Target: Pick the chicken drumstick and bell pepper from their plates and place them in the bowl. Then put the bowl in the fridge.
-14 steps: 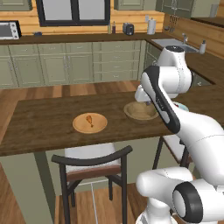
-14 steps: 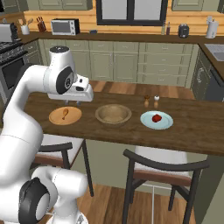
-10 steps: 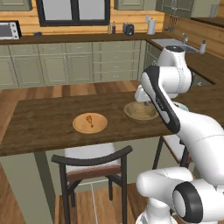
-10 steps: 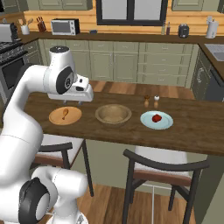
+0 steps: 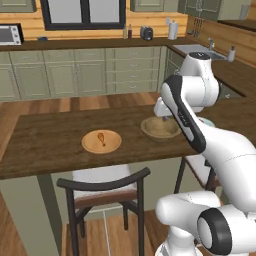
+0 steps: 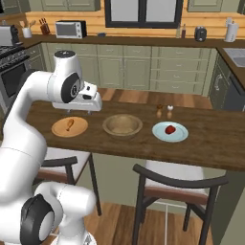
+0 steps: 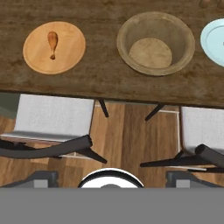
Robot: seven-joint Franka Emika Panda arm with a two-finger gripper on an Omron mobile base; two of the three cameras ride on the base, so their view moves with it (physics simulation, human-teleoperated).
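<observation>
On tabletop [image 7: 100, 74]: chicken drumstick [image 7: 52, 43] on wooden plate [image 7: 41, 59], 9 o'clock of empty bowl [image 7: 155, 43]; bell pepper [image 6: 170, 129] on teal plate [image 6: 160, 135], 3 o'clock. Gripper [image 7: 112, 177] high above, fingers apart, holding nothing.

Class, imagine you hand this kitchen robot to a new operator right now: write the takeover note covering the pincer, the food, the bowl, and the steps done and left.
Pincer: open, holding nothing, raised above the counter's near edge.
Chicken drumstick: lying on the wooden plate.
Bell pepper: on the teal plate.
Bowl: empty, on the counter between the two plates.
Done: nothing moved so far.
Left: put both foods in the bowl, then carry the bowl to the fridge.
</observation>
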